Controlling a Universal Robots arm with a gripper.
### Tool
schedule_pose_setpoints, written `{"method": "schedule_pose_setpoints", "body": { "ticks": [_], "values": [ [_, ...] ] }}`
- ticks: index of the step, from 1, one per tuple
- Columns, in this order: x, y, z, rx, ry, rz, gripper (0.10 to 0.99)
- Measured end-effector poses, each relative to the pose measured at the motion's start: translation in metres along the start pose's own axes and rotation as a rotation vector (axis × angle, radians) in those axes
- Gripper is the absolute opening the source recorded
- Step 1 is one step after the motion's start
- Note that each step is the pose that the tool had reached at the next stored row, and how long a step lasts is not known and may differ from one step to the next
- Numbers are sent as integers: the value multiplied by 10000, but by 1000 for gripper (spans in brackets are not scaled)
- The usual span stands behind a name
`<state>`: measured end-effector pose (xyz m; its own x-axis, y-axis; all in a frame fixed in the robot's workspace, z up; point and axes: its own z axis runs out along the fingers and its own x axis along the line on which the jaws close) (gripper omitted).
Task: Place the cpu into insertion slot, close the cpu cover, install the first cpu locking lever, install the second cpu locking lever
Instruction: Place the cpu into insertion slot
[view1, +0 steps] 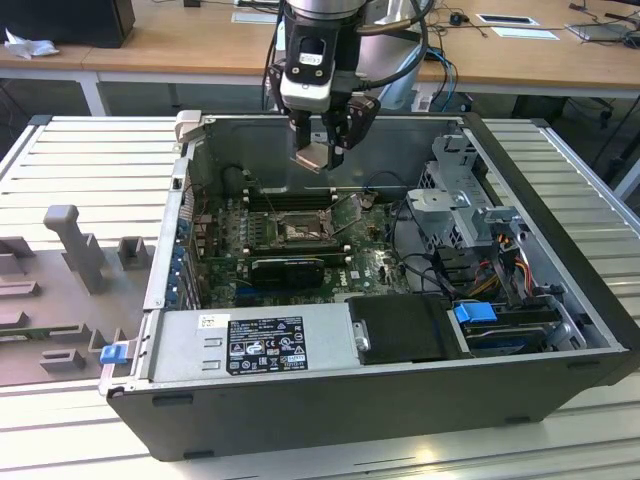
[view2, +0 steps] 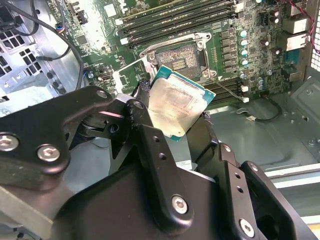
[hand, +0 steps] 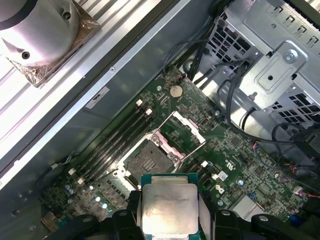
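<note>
Your gripper (view1: 319, 149), jaws pinching the cpu (view2: 175, 107) by its edges, hangs above the bare insertion slot (hand: 147, 160), its cpu cover (hand: 195, 129) flipped open.

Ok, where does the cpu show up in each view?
Exterior view: the cpu in the gripper, above the insertion slot.
Second wrist view: the cpu, tilted, in front of the insertion slot.
First wrist view: the cpu, face-on, short of the insertion slot.
Shared landmark: the insertion slot.
</note>
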<state>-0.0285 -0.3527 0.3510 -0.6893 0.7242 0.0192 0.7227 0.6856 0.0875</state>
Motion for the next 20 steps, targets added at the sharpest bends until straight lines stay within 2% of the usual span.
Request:
{"method": "schedule_pose_setpoints", "body": {
  "ticks": [8,20],
  "values": [
    [0,0,2,-5,-21,248,541],
    [0,-2,18,-11,-119,1213,541]
  ]
}}
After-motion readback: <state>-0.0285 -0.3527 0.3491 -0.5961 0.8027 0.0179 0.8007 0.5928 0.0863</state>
